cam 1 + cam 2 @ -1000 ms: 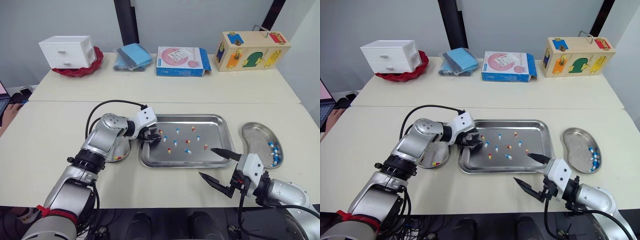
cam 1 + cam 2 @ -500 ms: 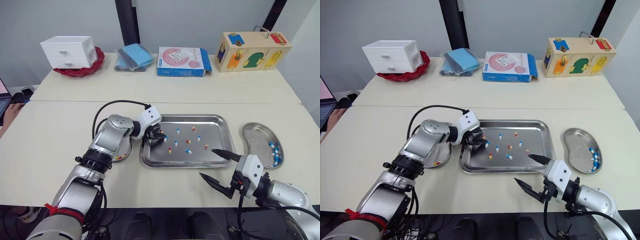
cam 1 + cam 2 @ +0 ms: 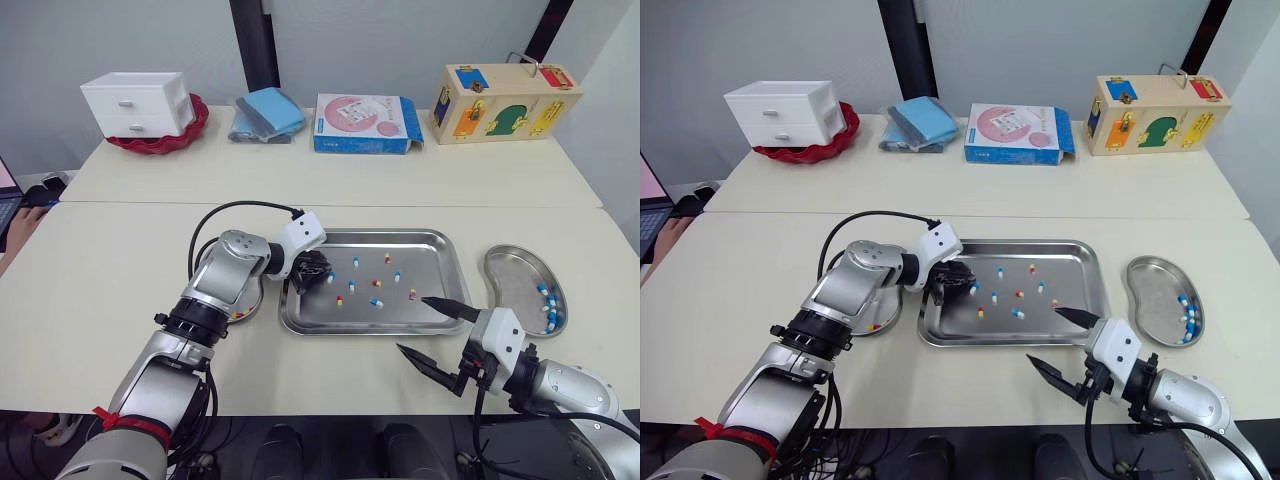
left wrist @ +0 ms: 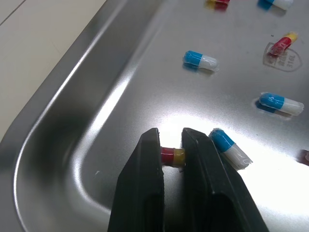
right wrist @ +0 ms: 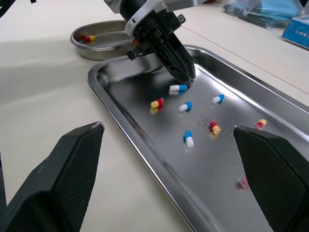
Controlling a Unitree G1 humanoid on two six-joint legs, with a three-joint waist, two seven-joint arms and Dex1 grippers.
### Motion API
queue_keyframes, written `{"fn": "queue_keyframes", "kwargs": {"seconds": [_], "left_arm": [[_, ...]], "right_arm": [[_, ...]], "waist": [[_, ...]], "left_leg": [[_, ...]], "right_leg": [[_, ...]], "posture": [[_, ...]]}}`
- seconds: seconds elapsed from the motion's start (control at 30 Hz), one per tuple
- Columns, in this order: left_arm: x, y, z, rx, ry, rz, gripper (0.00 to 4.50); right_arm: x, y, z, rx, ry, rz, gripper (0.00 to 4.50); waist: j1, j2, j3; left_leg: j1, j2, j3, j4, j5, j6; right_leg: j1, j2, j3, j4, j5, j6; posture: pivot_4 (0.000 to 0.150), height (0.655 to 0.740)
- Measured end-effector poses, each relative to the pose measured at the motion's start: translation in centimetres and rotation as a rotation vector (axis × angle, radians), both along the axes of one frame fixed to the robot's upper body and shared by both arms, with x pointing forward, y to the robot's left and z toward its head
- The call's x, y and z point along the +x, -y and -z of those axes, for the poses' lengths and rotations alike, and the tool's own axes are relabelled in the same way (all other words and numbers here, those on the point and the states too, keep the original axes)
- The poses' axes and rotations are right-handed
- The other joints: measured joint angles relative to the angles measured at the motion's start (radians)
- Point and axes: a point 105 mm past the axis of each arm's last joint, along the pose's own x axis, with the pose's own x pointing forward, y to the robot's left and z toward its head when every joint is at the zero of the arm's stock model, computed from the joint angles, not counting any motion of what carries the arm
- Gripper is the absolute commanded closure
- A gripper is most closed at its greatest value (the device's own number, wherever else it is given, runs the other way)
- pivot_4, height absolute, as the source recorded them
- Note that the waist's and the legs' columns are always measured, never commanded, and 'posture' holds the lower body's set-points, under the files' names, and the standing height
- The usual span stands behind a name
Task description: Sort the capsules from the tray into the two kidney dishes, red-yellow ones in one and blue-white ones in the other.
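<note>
Since half a second ago your left gripper has tipped down onto the left end of the tray and closed. In the head views its fingers hide what they hold. The left wrist view shows them pinching a red-yellow capsule low on the tray floor, with a blue-white capsule just beside it. Your right gripper hangs spread wide and empty at the tray's near right corner. The right wrist view shows another red-yellow one in the left kidney dish. Blue-white ones lie in the right kidney dish.
</note>
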Motion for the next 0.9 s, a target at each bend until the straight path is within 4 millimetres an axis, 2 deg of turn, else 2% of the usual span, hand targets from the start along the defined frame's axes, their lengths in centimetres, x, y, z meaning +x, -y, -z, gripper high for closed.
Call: {"fn": "queue_keyframes", "kwargs": {"seconds": [0.23,0.3,0.37,0.5,0.57,0.8,0.9], "left_arm": [[-0.2,0.7,-0.6,-0.019,0.010,0.013,4.17],[-0.4,0.9,-1.6,-0.030,0.029,0.024,4.17],[-0.7,0.4,-3.4,-0.051,0.063,0.019,4.17],[-1.3,-2.1,-6.9,-0.066,0.120,-0.032,4.17],[-1.7,-3.5,-7.8,-0.068,0.127,-0.069,4.17],[-3.7,-9.1,-8.4,-0.076,0.078,-0.279,4.17],[-4.9,-11.0,-8.1,-0.089,0.059,-0.370,4.17]], "right_arm": [[-0.1,0.0,0.0,0.000,0.003,-0.001,0.00],[-0.2,0.1,0.0,-0.005,0.003,-0.012,0.00],[-0.4,0.3,0.0,-0.021,0.009,-0.026,0.00],[-0.7,0.7,0.2,-0.055,0.010,-0.078,0.00],[-0.6,0.6,0.1,-0.059,0.019,-0.110,0.00],[-0.2,-0.6,-1.0,-0.050,0.085,-0.243,0.00],[-0.4,-1.4,-0.8,-0.041,0.089,-0.302,0.00]], "waist": [[0.000,0.000,0.000],[0.000,0.000,0.000],[-0.001,0.000,0.000],[-0.005,0.001,0.001],[-0.004,0.001,0.001],[-0.003,0.001,0.001],[-0.002,0.001,0.001]], "left_leg": [[-0.001,0.000,0.000,0.000,0.000,0.000],[-0.002,0.000,0.000,0.000,0.000,0.000],[-0.002,0.000,0.000,0.000,0.000,0.000],[-0.001,0.000,0.000,-0.001,0.000,0.000],[-0.001,0.000,0.000,0.000,0.000,0.000],[-0.001,0.000,0.000,-0.001,0.000,0.000],[-0.001,0.000,-0.001,-0.001,0.000,0.000]], "right_leg": [[-0.001,0.000,0.000,0.000,0.000,0.000],[-0.001,0.000,0.000,0.000,0.000,0.000],[-0.002,0.000,0.000,0.000,0.000,0.000],[-0.001,0.000,0.000,0.000,0.000,0.000],[-0.001,0.000,0.000,0.000,0.000,0.000],[-0.002,0.000,0.000,0.000,0.000,0.000],[-0.002,0.000,0.000,-0.001,0.000,0.000]], "posture": [[0.150,0.7400],[0.150,0.7400],[0.150,0.7400],[0.150,0.7400],[0.150,0.7400],[0.150,0.7400],[0.150,0.7400]]}}
